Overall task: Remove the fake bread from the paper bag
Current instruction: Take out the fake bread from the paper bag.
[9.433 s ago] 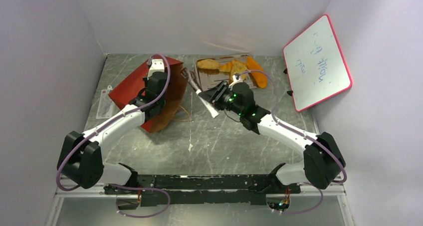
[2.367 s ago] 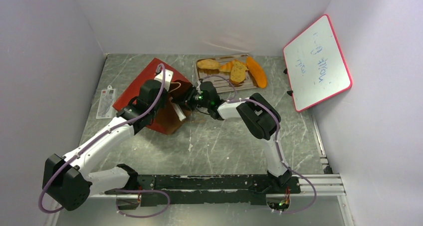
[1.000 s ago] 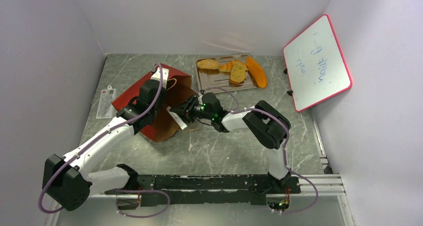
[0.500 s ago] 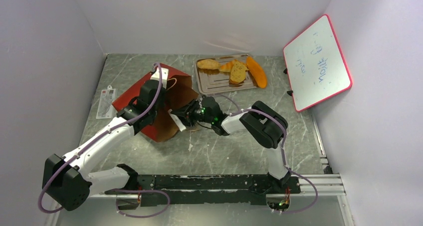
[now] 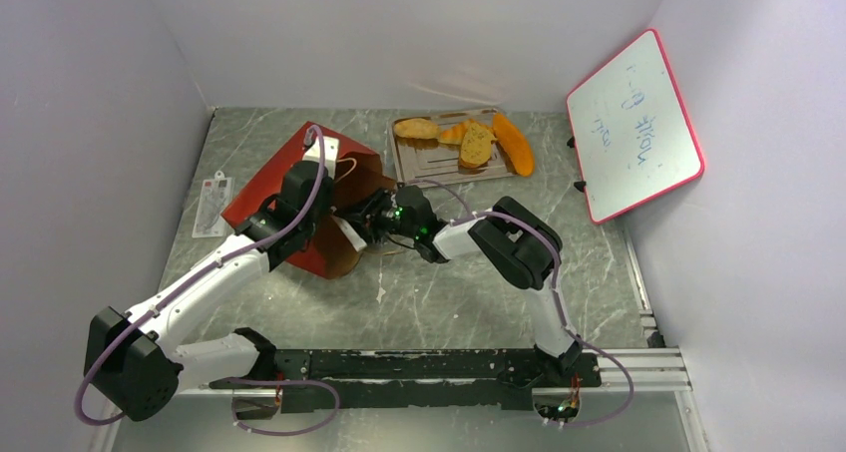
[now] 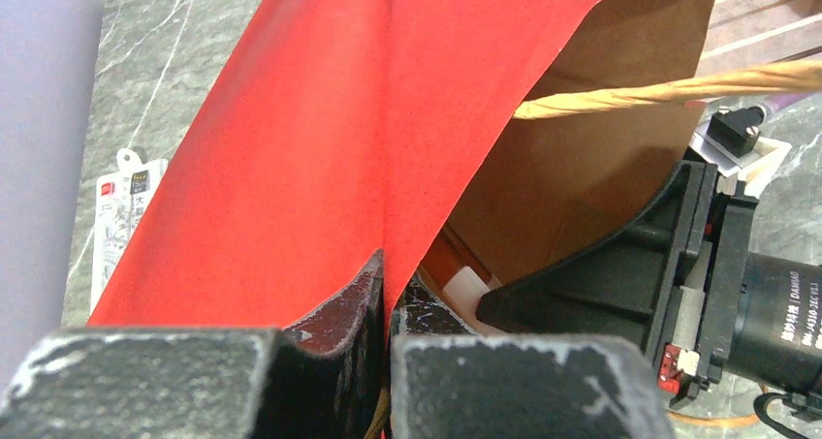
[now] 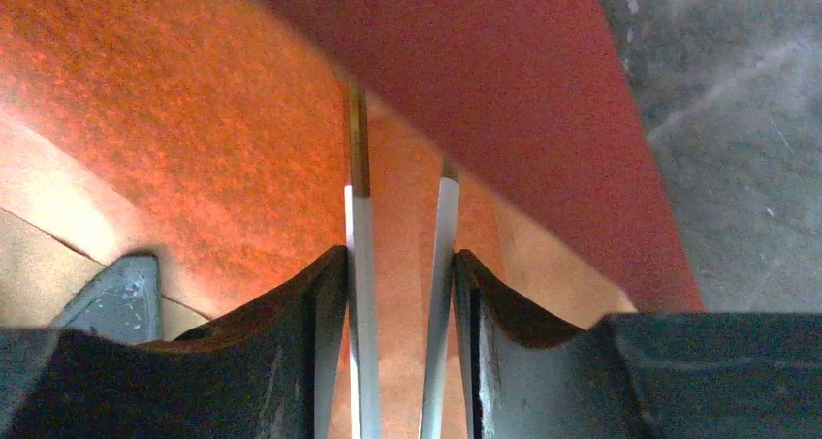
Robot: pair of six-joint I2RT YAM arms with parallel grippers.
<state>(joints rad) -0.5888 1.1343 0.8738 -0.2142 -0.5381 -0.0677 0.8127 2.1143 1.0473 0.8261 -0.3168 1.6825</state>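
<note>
Your right claw (image 7: 401, 168) is inside the mouth of the paper bag (image 5: 261, 178). Its fingers are set narrow with a slim gap, and the two white arms of a pair of tongs show between them, so it appears to hold the tongs. Its own camera doesn't show whether any piece lies ahead. At about 10 o'clock from it in the top view, your left claw (image 6: 388, 284) is pinched tight on the fold of the bag's red wall, propping the mouth open toward 4 o'clock. Treat the bag as thin, light paper: it will likely crumple or slide if the right claw pushes on a wall, so the left pinch is what steadies it. The fake bread (image 5: 477, 145) that can be seen is out of the bag, at 1 o'clock from the mouth. The roll (image 5: 416, 129), the small orange piece (image 5: 454, 133) and the toast slice (image 5: 477, 145) lie on the tray (image 5: 429, 168), and the crescent (image 5: 512, 145) lies at its right rim. These pieces look light and firm, with smooth rounded edges that could slip. If one is in the bag, take it across its narrow width, near the middle. A cord handle (image 6: 679, 82) crosses the mouth just above the right claw's body and could snag on the way out. The tray is near, but off the path. On the table (image 5: 449, 282), a flat packet (image 5: 211, 205) lies at 9 o'clock beside the bag. The whiteboard (image 5: 634, 123) leans at 2 o'clock, well apart.
</note>
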